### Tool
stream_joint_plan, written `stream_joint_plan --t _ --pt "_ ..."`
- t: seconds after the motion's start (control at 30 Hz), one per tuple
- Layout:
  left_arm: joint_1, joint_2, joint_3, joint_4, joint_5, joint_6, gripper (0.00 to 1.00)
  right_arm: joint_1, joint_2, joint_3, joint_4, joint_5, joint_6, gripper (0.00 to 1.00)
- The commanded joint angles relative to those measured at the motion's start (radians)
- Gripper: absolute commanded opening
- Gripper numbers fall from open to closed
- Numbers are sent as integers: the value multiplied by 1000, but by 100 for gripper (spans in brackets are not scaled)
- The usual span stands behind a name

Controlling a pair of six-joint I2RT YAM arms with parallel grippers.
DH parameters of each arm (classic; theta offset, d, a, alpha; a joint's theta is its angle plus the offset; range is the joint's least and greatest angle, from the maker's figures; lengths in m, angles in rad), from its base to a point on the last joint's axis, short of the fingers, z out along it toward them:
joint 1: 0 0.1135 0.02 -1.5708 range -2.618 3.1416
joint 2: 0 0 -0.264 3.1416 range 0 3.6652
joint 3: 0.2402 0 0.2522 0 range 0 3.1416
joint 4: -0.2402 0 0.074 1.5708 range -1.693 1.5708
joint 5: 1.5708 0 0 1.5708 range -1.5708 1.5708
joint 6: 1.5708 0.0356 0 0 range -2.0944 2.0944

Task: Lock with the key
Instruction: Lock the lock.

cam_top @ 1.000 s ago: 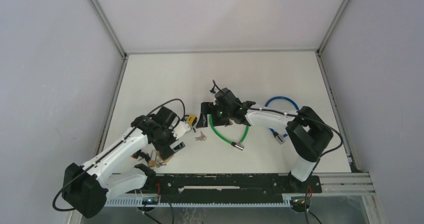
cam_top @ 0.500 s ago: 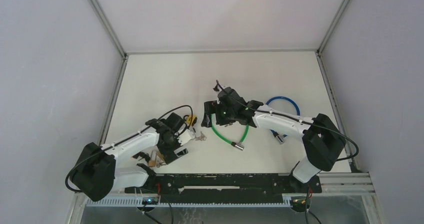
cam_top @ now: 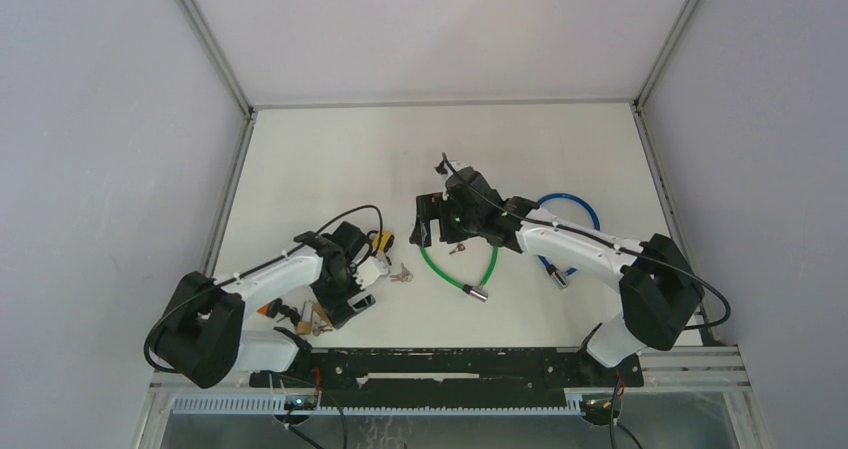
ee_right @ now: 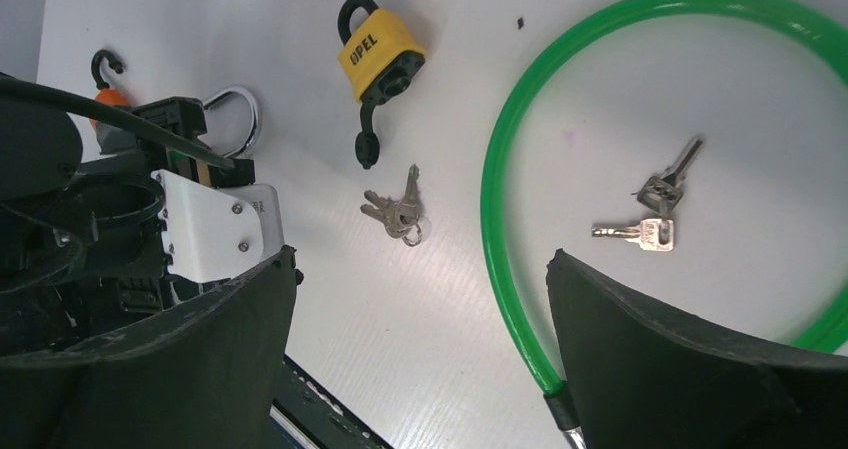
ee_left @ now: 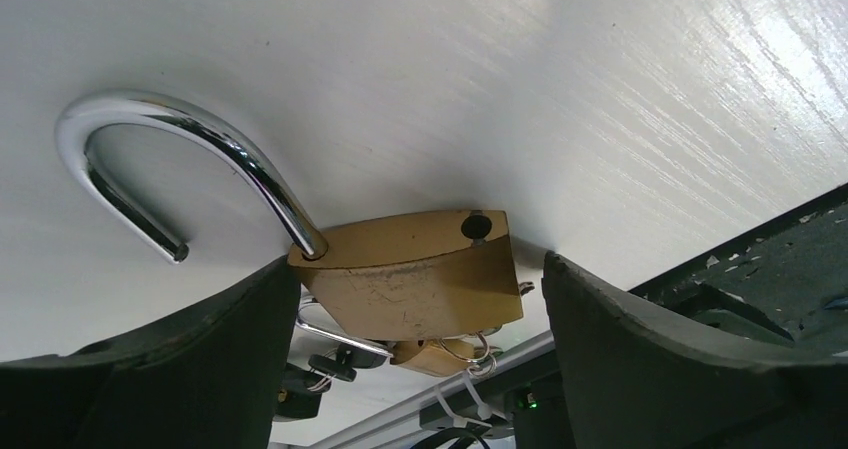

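A white table point(cam_top: 330, 169). Toward its seven o'clock, the left gripper point(ee_left: 417, 267) stands spread, straddling the brass padlock point(ee_left: 400, 294), whose shackle is open. Keys point(cam_top: 401, 274) lie at the padlock's two o'clock. The right gripper point(ee_right: 420, 269) hangs released above a green cable point(ee_right: 497, 169).

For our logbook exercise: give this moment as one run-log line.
left gripper: open around brass padlock | shackle: open | right gripper: open, empty | keys: on table

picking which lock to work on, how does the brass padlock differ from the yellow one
The brass padlock has a chrome shackle swung open; the yellow padlock has a black shackle that looks closed. The brass one lies inside the open left gripper; the yellow one lies outside it. Both rest on the table.
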Motion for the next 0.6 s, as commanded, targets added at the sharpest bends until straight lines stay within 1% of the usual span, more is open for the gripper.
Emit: stream_joint_plan --t 0.0,0.03,0.07,0.13,0.17,0.2,0.23,0.3,0.33,0.43,0.57 --pt "19 4 9 8 5 31 90 -16 -67 11 -10 37 -49 99" --pt "19 -6 8 14 -2 31 86 -20 -72 11 -11 39 -51 99" --pt "18 -15 6 32 -23 15 70 -25 -74 11 -9 37 -54 99" --pt "20 -26 2 49 -23 1 51 -34 -79 11 -6 32 -58 99" --pt "20 -27 0 48 -12 2 45 -37 -83 11 -5 29 -60 99" --pt "21 -27 0 45 -12 2 35 -39 -86 11 -3 27 -61 99" --pt "21 -26 0 43 -13 0 22 -42 -90 11 -2 26 -61 99" --pt "22 -31 -1 46 -18 -1 2 -43 -100 11 -3 28 -64 99" --pt "22 -38 -2 47 -21 -2 0 -43 -105 11 -5 30 -66 99" --pt "23 -102 27 19 -13 -14 0 -43 -122 11 -14 31 -71 99" --pt "25 -291 103 -49 5 -7 0 -42 -157 11 -15 23 -88 99"
